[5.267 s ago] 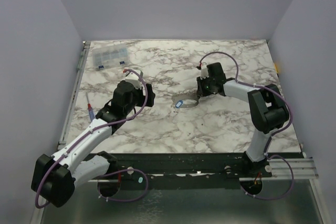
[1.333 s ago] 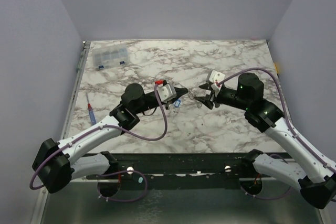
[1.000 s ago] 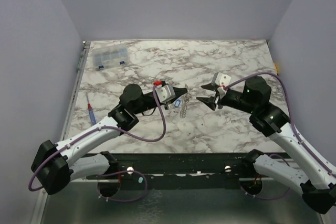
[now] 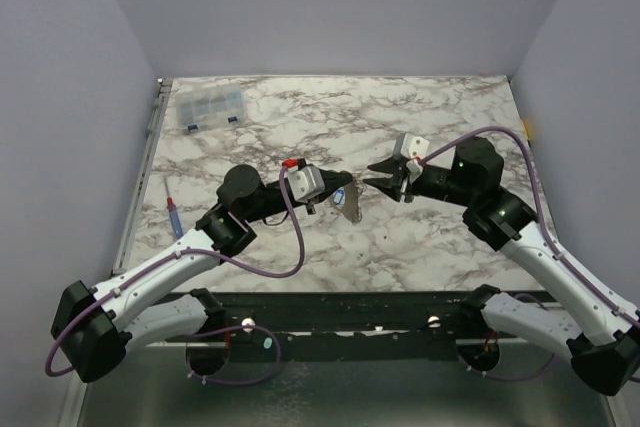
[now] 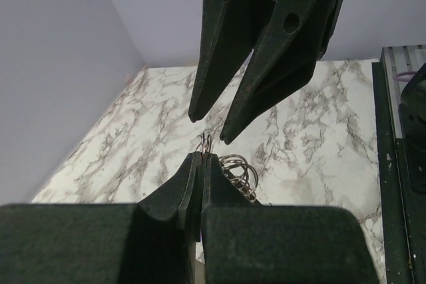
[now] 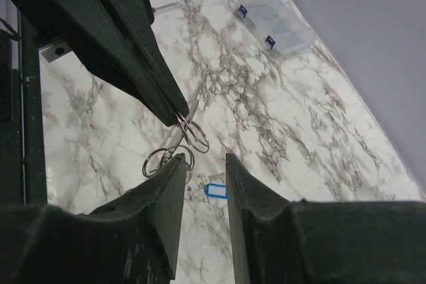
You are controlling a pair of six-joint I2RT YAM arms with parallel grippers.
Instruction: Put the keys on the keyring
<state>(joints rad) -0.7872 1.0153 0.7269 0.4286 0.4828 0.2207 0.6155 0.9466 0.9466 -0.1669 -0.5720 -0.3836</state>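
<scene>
The keyring (image 6: 197, 136) is a bunch of thin linked wire rings (image 5: 238, 167) hanging above the marble table (image 4: 300, 127). My left gripper (image 5: 202, 157) is shut on the top of one ring, and the bunch dangles below its tips (image 4: 350, 205). Facing it, my right gripper (image 6: 203, 159) stands open with nothing between its fingers, the tips (image 4: 372, 175) just short of the rings. A small key with a blue tag (image 6: 215, 191) lies flat on the table under the rings, held by neither gripper.
A clear compartment box (image 4: 208, 107) sits at the back left corner. A red and blue pen-like tool (image 4: 174, 213) lies near the left edge. Pale walls close in the table on three sides.
The right gripper has moved left and up towards the left gripper's tips, and its jaws have widened. The left gripper has closed on the rings, which are now higher up.
</scene>
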